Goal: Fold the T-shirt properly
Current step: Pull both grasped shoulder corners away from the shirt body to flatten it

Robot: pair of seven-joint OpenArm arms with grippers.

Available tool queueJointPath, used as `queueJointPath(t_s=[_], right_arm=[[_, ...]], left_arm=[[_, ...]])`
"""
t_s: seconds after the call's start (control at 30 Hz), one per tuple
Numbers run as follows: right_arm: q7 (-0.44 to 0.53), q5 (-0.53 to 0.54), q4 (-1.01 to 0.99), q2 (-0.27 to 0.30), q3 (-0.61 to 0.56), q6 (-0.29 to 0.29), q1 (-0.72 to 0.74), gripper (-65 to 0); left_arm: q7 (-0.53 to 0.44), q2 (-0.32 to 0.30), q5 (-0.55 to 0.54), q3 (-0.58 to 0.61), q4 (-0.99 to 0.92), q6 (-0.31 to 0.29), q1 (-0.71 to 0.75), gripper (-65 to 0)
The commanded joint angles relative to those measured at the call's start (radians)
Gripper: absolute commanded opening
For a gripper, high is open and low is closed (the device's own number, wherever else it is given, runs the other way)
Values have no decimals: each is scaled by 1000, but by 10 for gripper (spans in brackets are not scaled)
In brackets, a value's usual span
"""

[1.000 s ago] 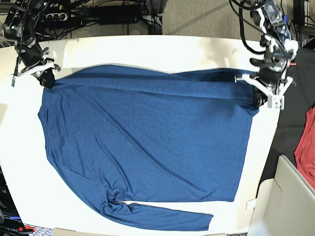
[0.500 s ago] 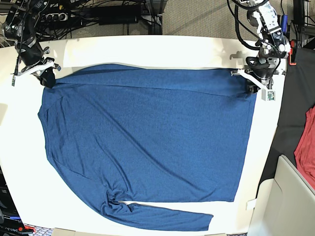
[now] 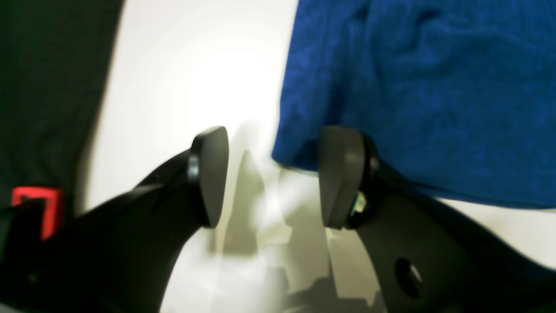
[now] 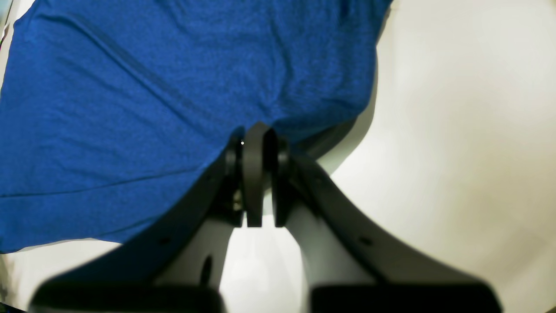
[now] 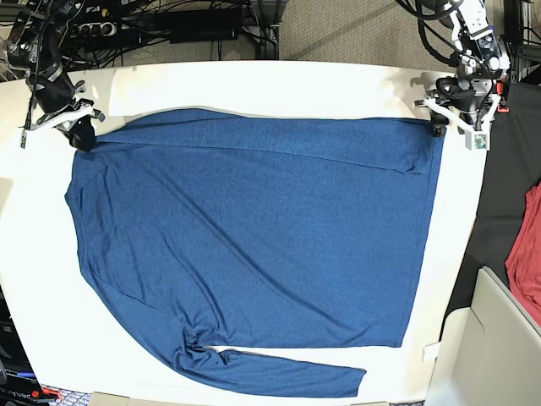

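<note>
The left hand [image 3: 271, 178] hangs at the shirt's [image 5: 254, 245] hem corner, its two fingers parted and gripping nothing. The right hand [image 4: 256, 174] sits at the shirt's opposite top corner, fingers pressed together on a pinch of fabric.

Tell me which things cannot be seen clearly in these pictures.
- How much shirt is inside the right gripper: the shut pads cover it in the right wrist view; too small in the base view.
- Whether the left gripper touches the shirt corner: the left wrist view is blurred.
- Red cloth: cut off by the base view's right edge.
- Lower sleeve's shoulder seam: bunched folds hide it, base view.
</note>
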Motion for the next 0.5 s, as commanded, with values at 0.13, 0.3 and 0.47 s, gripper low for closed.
queueJointPath(t_s=[0.13,0.3,0.47], right_arm=[[24,12,21,12,5,7,7,-633],[24,12,21,12,8,7,3,-633],[24,12,21,12,10,7,3,-633]], left_arm=[[-17,-8,-13,0,-48,-3,-17,-335],[4,-14,-139,0,-74,-4,-26,-337],[43,-15,-203,1,-119,-23,-31,-417]])
